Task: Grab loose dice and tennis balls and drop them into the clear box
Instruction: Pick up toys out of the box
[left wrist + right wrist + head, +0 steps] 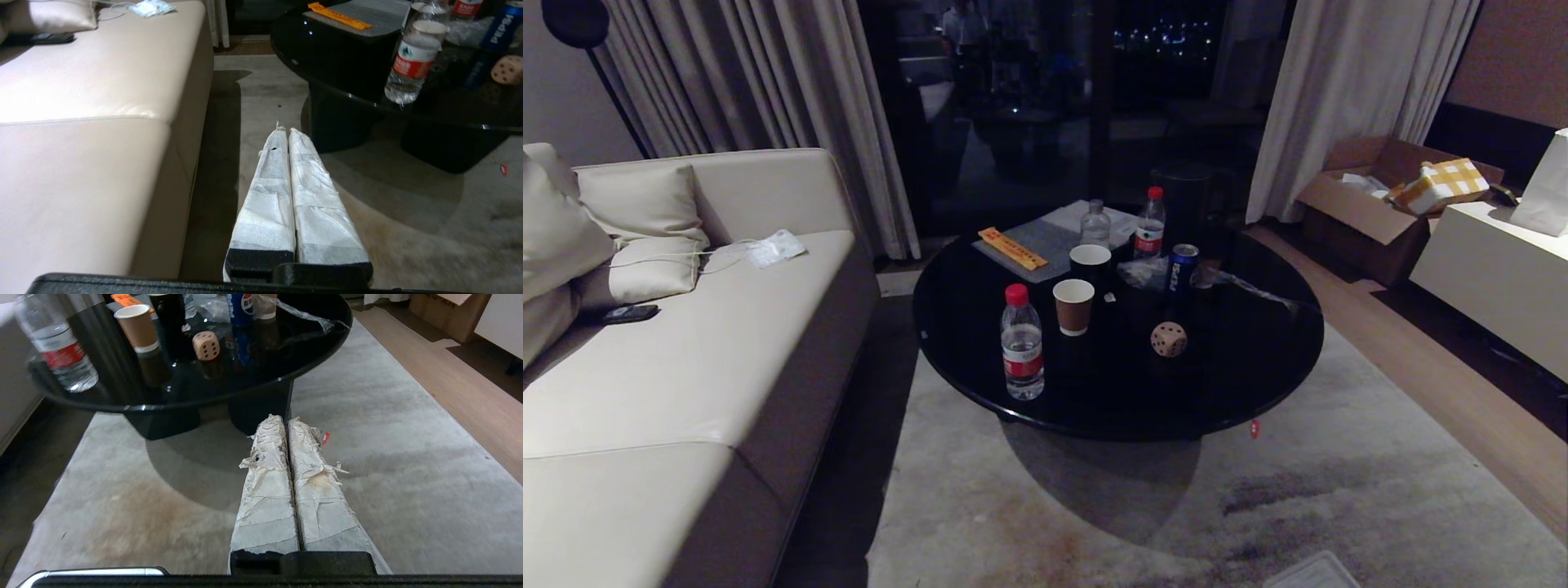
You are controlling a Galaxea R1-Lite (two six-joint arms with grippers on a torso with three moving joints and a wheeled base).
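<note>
Grey carpet (1094, 506), stained in patches, is lying nearest, with a cream sofa (670, 359) running along the left. Both grippers are hanging low over this carpet, left gripper (285, 130) and right gripper (284, 418) each pressing its taped fingers together on nothing. Beyond, a round black table (1111, 408) is carrying bottles, cups and a can. One tan die (1169, 339) with dark dots is sitting on it, near the blue can (1183, 265). Curtains are framing a dark window behind.

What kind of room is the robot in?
Probably a living room or hotel lounge: a long cream leather sofa, a round glossy black coffee table with drinks on it, and pale floor-length curtains at a dark window.
</note>
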